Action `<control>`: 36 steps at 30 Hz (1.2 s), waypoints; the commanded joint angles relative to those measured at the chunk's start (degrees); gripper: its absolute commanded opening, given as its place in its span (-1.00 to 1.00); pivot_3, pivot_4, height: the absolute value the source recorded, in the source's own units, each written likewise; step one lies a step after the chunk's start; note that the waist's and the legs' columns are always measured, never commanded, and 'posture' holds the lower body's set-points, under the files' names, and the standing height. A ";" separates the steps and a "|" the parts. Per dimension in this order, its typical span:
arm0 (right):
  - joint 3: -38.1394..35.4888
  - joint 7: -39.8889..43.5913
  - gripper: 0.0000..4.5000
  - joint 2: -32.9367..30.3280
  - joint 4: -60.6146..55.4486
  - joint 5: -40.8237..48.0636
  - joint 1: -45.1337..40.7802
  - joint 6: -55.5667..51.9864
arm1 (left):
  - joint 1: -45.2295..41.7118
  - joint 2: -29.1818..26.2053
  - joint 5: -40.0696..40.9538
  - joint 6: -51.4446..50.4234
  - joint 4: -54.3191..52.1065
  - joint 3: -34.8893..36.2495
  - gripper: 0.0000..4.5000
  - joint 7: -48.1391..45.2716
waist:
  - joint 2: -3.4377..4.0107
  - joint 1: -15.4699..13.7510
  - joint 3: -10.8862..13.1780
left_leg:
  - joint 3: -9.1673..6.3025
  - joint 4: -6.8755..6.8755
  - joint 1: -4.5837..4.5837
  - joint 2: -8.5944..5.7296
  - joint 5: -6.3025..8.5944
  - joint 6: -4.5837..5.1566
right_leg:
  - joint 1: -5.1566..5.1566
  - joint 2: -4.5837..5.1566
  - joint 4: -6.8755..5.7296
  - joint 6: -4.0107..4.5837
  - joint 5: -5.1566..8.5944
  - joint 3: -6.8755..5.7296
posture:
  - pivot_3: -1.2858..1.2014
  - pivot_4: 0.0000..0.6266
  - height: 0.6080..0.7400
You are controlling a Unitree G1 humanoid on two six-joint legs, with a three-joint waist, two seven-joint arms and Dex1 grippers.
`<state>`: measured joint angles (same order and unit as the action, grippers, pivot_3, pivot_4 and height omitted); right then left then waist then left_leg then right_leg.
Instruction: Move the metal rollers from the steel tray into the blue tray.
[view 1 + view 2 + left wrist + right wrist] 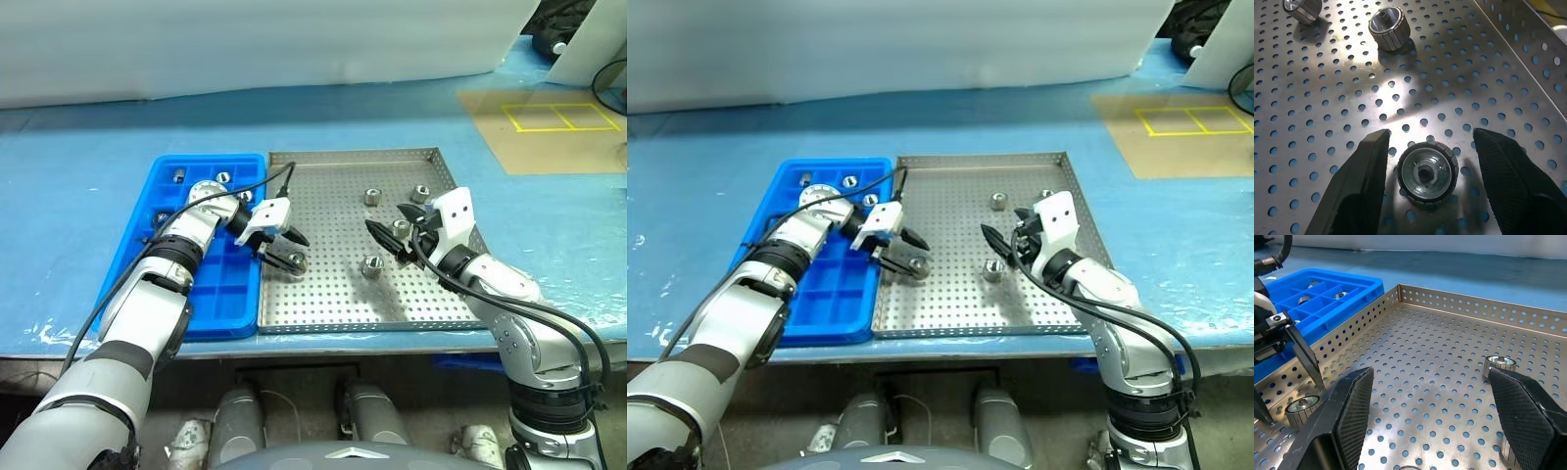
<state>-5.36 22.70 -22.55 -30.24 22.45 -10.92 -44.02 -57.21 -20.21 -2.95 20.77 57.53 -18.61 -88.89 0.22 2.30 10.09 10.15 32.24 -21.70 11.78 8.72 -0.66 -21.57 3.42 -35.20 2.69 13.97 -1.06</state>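
Note:
The steel tray (323, 304) lies in the middle, with the blue tray (220, 308) against its left side. My left gripper (288, 251) is open and low over the steel tray's left part. Its fingers (1364, 166) stand on either side of an upright metal roller (1426, 171), with a small gap on each side. Several more rollers lie loose on the perforated floor, one at the back (372, 196) and one near the middle (372, 264). Others sit in the blue tray's far compartments (223, 177). My right gripper (390, 227) hangs open above the tray's right half, holding nothing.
Both trays rest on a blue-covered table (78, 196), whose front edge runs just below them. A brown board with yellow tape (554, 122) lies at the back right. A cable (265, 186) loops over the blue tray to my left wrist.

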 commanded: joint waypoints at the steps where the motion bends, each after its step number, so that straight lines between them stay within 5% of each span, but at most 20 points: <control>1: -0.09 -0.72 0.71 0.32 -1.60 0.21 0.38 1.25 | -0.29 1.77 -2.92 0.01 1.33 -1.76 0.27 1.91 | 0.08 -0.05 -0.04 | 0.00 -0.02 0.08 0.00 -0.01 -0.01 | 0.09 0.00 0.01 -0.02 0.01 0.00 | -0.42 -0.52 1.00; 11: 0.16 -1.89 0.71 0.53 -1.65 -0.11 1.09 1.89 | -8.41 8.99 7.42 -9.09 2.12 8.61 0.27 1.29 | 0.00 0.16 0.01 | -0.02 -0.01 -1.04 -0.06 -0.12 0.20 | -1.00 -0.08 0.00 -0.17 -0.12 -0.02 | -0.43 -0.52 1.00; 36: -10.47 -3.46 0.71 -4.87 -11.57 6.95 7.47 -3.92 | -4.72 23.74 -3.41 -6.32 13.58 4.31 0.27 20.30 | 0.02 1.96 -0.01 | -0.01 0.08 -1.12 -0.02 0.02 0.44 | -0.85 -0.03 0.42 -0.29 -0.19 -0.03 | -0.51 -0.52 1.00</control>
<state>-14.80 19.71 -26.84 -39.00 28.53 -3.46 -48.09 -61.30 3.07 -6.04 14.55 70.78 -14.84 -69.40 0.24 4.25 10.08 10.13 32.32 -22.82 11.75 8.74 -0.23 -22.43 3.39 -34.78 2.40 13.78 -1.09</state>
